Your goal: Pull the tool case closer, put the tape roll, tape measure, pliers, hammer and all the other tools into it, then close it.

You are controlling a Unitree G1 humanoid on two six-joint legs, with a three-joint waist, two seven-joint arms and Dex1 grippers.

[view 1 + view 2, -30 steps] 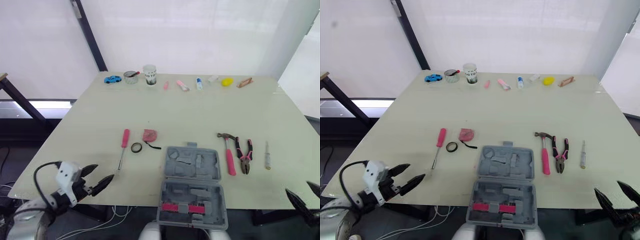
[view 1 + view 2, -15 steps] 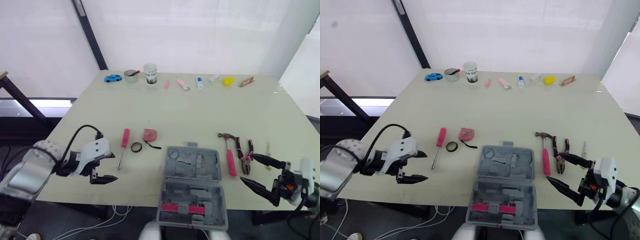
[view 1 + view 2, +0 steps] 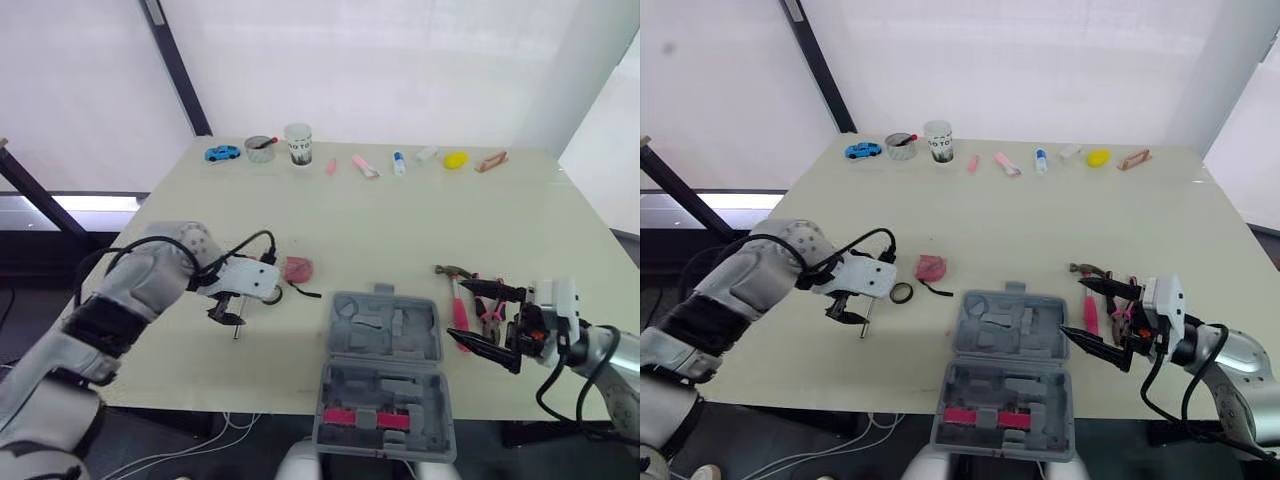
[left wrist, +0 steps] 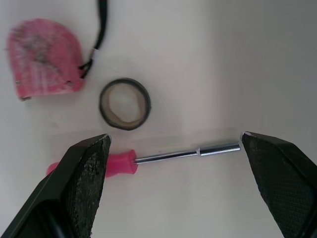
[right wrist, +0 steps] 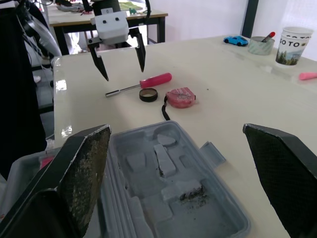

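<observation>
Nearest, at the front edge of the table point(image 3: 400, 220): grey tool case point(image 3: 385, 375), lying open. Just beyond, to the left: left gripper point(image 3: 226, 314), fingers spread wide over the pink screwdriver point(image 4: 148, 158), beside tape roll point(image 4: 125, 104) and tape measure point(image 3: 298, 268). To the right: right gripper point(image 3: 461, 310), fingers apart, near hammer point(image 3: 452, 278) and pliers point(image 3: 489, 311). Along the far edge: blue toy car point(image 3: 223, 153), paper cup point(image 3: 298, 146), small oddments.
</observation>
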